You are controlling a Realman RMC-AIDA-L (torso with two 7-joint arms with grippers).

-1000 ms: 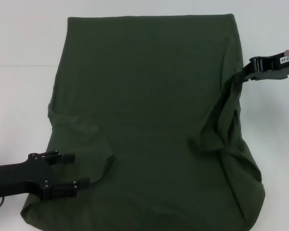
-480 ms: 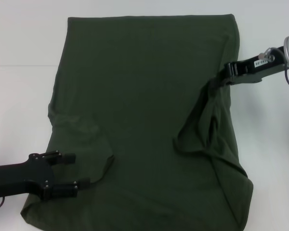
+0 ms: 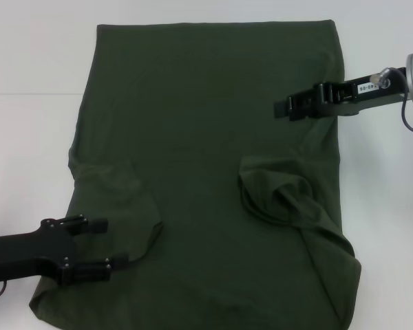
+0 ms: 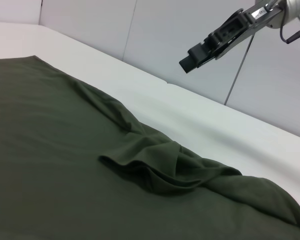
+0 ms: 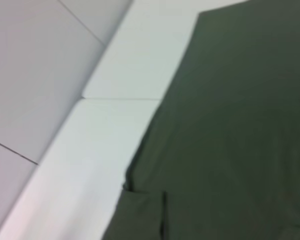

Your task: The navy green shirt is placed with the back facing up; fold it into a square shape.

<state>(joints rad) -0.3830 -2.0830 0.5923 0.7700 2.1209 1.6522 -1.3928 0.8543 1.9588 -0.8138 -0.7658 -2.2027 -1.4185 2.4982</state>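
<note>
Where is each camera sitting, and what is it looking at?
Head view: up high, looking down at the shirt on the white table; left gripper and right gripper both show.
Left wrist view: low, looking across the shirt's bunched sleeve; the right gripper shows far off.
Right wrist view: above the shirt's edge; no robot parts show.
Head and left wrist share the sleeve and right gripper.

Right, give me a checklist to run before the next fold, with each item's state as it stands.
1. Right sleeve folded in over the navy green shirt: ok, though bunched, not flat.
2. Right gripper free of cloth: ok, it hangs above the shirt with nothing in it.
3. Left sleeve folded in: ok.
4. Left gripper open at the shirt's left edge: ok.
5. Left gripper touching the cloth: cannot tell.
6. Right lower edge smooth: not ok, ridged.
</note>
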